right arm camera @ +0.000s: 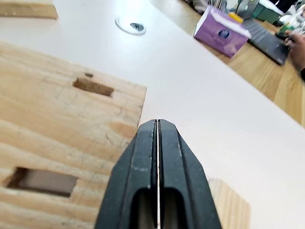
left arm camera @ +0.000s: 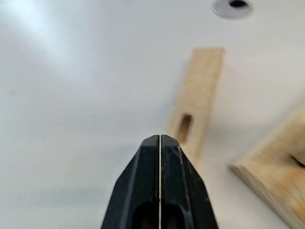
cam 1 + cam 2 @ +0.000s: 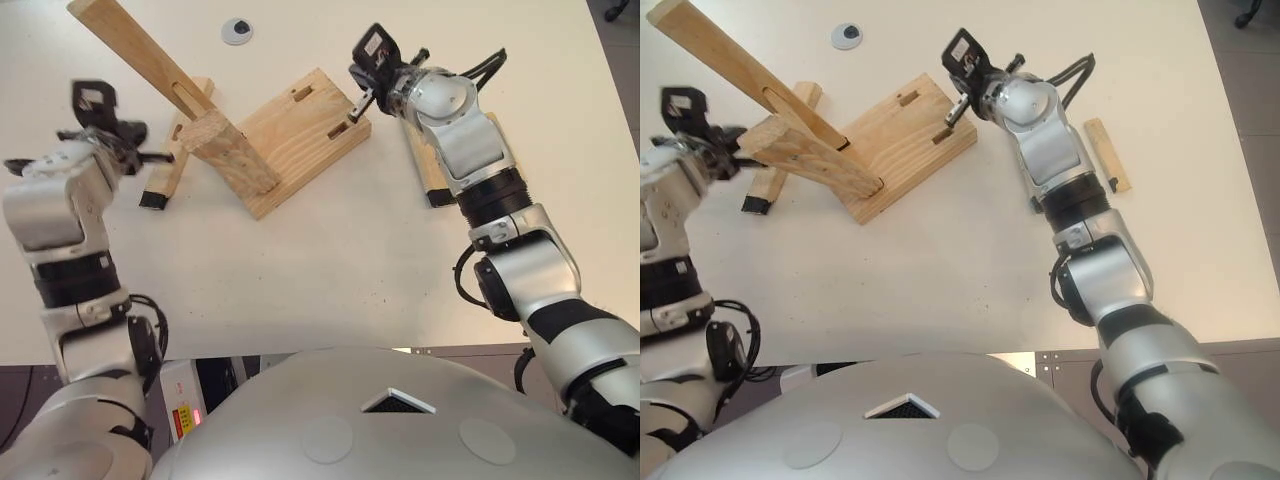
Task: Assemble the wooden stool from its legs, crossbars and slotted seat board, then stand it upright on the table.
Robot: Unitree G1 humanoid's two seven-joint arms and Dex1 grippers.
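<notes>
Left hand [image 2: 160, 140], on a bent arm at the desk's [image 3: 330, 260] left, is pinched closed and empty, its tips beside a loose slotted leg [image 2: 198, 95]. Right hand [image 1: 157, 125], reaching far, is also closed and empty over the board's [image 3: 300, 130] far right corner. The board lies mid-desk.

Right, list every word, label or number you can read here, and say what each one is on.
No text can be read in any view.
Purple box: a mark on its side, too blurred to read.
Seat board, loose leg, table: bare, no print.
</notes>
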